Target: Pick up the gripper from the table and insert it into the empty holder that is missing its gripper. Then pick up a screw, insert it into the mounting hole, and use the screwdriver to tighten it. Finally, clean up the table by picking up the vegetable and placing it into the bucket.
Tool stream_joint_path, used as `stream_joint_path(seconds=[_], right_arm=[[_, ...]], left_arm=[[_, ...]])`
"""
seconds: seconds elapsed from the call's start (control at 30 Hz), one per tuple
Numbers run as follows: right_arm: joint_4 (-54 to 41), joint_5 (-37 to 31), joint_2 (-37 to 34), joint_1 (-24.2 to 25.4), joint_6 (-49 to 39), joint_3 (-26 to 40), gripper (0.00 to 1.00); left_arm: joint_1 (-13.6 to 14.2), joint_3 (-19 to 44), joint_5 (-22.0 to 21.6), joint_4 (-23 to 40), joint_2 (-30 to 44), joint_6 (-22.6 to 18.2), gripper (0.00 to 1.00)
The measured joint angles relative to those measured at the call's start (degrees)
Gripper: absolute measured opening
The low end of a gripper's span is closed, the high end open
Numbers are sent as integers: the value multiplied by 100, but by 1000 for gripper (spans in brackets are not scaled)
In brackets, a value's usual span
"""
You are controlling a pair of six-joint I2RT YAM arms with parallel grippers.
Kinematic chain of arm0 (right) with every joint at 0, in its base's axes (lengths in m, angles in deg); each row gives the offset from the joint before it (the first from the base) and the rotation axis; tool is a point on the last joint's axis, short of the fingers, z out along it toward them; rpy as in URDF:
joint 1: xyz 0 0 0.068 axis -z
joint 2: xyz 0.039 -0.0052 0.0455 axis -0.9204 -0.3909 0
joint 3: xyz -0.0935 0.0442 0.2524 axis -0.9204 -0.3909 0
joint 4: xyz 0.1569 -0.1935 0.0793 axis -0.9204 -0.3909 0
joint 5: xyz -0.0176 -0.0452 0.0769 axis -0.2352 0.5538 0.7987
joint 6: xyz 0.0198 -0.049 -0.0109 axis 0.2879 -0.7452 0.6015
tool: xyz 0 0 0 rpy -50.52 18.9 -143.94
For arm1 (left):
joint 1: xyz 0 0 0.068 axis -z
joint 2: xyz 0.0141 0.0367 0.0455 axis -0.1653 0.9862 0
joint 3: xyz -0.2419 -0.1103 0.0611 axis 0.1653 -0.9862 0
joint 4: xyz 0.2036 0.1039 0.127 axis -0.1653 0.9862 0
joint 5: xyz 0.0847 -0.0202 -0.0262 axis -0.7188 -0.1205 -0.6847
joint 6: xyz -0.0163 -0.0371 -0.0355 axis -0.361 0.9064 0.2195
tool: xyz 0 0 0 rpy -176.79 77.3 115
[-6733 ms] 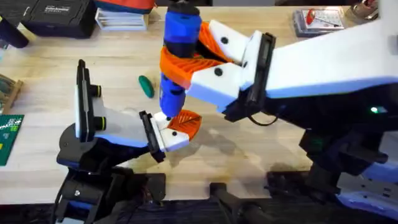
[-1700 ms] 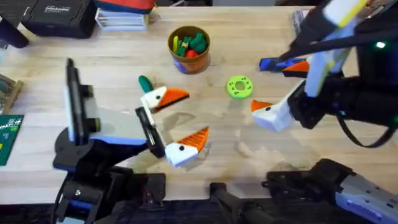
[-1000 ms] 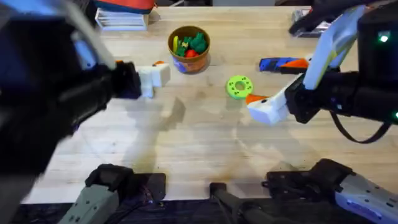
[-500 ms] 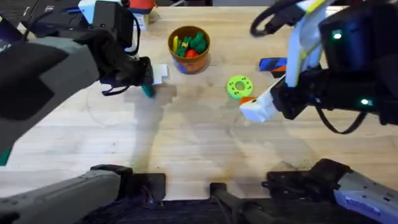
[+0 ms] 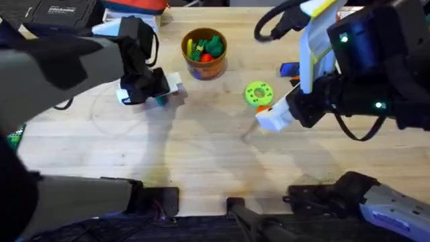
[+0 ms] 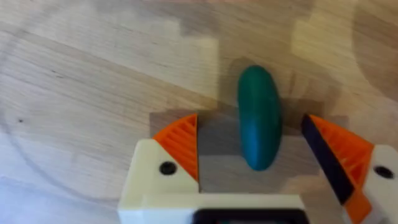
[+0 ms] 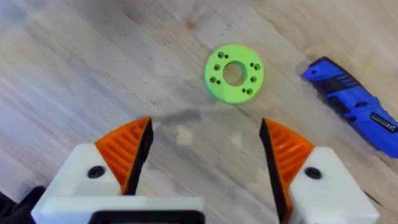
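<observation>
Left gripper [image 6: 252, 152] and right gripper [image 7: 202, 152] both low, jaws seemingly spread

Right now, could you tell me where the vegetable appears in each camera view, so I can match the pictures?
Overhead: the vegetable is a dark green sliver under the left gripper, on the table's left side, left of the bucket.
Left wrist: it lies on the wood between the open orange pads, nearer one pad.
Right wrist: not in it; the green disc and screwdriver are there.
Shared landmark: the left gripper's fingers around the vegetable.
</observation>
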Motion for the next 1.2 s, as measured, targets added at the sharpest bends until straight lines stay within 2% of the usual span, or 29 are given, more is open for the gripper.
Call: stream_joint_path(seconds=[0.03, 0.07, 0.23, 0.3, 0.33, 0.53, 0.63, 0.77, 0.93, 1.07, 1.2], right_arm=[[0, 1, 1, 0, 0, 0, 994], [0, 1, 1, 0, 0, 0, 994], [0, -1, -1, 0, 0, 0, 994], [-1, 0, 1, 0, 0, 0, 994], [0, 1, -1, 0, 0, 0, 994], [0, 1, 0, 0, 0, 0, 993], [0, 1, 0, 0, 0, 0, 994], [0, 0, -1, 0, 0, 0, 994], [0, -1, 1, 0, 0, 0, 994], [-1, -1, 0, 0, 0, 0, 994], [-2, 1, 1, 0, 0, 0, 994]], left_arm=[[2, 13, -59, -10, 58, 28, 963], [0, 44, -74, -40, 68, 52, 887], [-4, 48, -83, -135, 70, 117, 279], [-4, 48, -94, -135, 45, 89, 79], [-4, 48, -92, -130, 8, 60, 26], [-4, 251, -90, 399, -394, -193, 22], [-4, 712, -90, 692, -705, -280, 22], [95, 1379, -99, 555, -1128, -326, 22], [530, 1576, 135, -70, -1340, -311, 22], [982, 1574, 311, -500, -1136, -189, 22], [1314, 1574, 366, -806, -900, -143, 22]])
